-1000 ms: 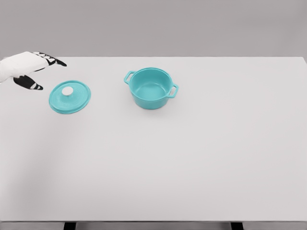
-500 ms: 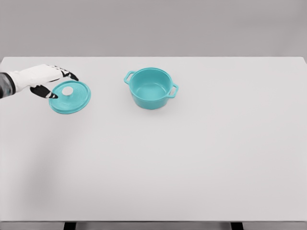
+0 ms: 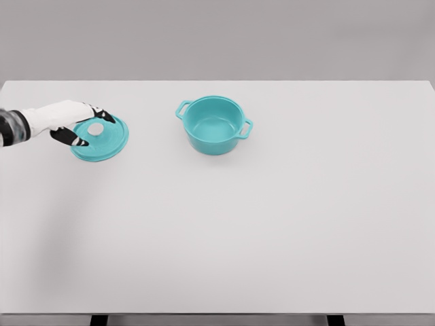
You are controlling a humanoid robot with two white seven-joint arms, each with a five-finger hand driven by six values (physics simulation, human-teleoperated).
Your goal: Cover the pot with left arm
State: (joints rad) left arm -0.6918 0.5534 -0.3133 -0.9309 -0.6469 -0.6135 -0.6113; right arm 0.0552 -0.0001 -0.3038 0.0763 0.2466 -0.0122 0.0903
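Reaching in from the picture's left edge, the left hand (image 3: pixel 76 122) sits over the far-left part of the teal lid (image 3: pixel 100 138), its dark-tipped fingers (image 3: pixel 103 114) spread to either side of the white knob (image 3: pixel 96 128). They look parted around the knob and not clamped on it, though at this size it is hard to tell whether any fingertip already touches. The lid lies flat on the white tabletop (image 3: pixel 272 224), well apart from the matching teal pot (image 3: pixel 215 124), which stands open and upright to its right with a handle on each side. The step in hand is taking hold of the lid. To do it well, the hand should centre on the knob and pinch it from both sides before lifting, so the lid stays level. It then needs carrying right, clear above the pot's rim, and lowering straight down.
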